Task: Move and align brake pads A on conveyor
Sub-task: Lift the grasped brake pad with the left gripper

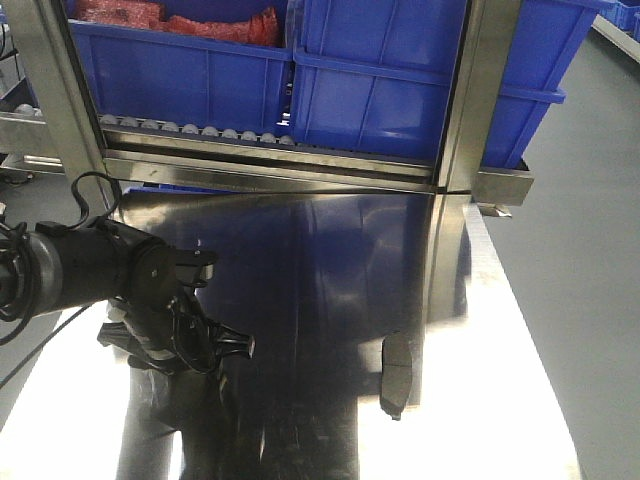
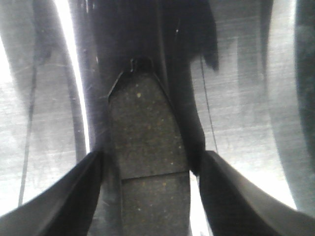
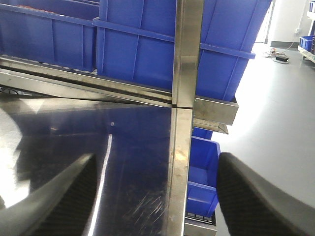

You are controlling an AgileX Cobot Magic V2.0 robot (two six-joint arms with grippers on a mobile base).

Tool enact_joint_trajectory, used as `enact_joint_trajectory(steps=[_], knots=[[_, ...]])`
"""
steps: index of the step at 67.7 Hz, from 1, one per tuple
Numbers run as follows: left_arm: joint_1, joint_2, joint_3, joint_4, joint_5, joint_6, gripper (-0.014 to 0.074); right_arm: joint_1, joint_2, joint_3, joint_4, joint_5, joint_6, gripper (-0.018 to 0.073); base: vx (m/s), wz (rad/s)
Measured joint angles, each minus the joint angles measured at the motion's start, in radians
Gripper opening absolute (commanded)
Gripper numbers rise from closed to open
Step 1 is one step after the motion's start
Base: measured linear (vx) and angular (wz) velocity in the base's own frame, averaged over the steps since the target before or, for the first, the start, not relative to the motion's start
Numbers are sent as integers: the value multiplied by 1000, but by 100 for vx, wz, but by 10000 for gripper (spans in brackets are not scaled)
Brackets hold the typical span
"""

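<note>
One brake pad A (image 2: 147, 132), dark grey with a centre groove, lies flat on the shiny steel table (image 2: 246, 98). My left gripper (image 2: 151, 157) is open and straddles the pad, with a narrow gap on each side. In the front view the left gripper (image 1: 200, 345) hangs low over the table's left part and hides that pad. A second brake pad A (image 1: 397, 375) lies on the table to the right of it. My right gripper (image 3: 156, 157) is open and empty above the table's right edge. The conveyor is this steel table.
Blue bins (image 1: 400, 90) sit on a steel roller rack (image 1: 250, 160) behind the table. A steel upright post (image 3: 186, 54) stands at the table's back right. Another blue bin (image 3: 203, 167) sits below the right edge, beside the grey floor (image 1: 590, 250).
</note>
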Motion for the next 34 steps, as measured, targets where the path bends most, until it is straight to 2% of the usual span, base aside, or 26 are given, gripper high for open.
enact_joint_trajectory(steps=[18,34], knots=[[0,0,0,0,-2,20,-9,0,0,0,0,0,0,488,0,0],[0,-8,0,12,-1,29,-8,0,0,0,0,0,0,488,0,0]])
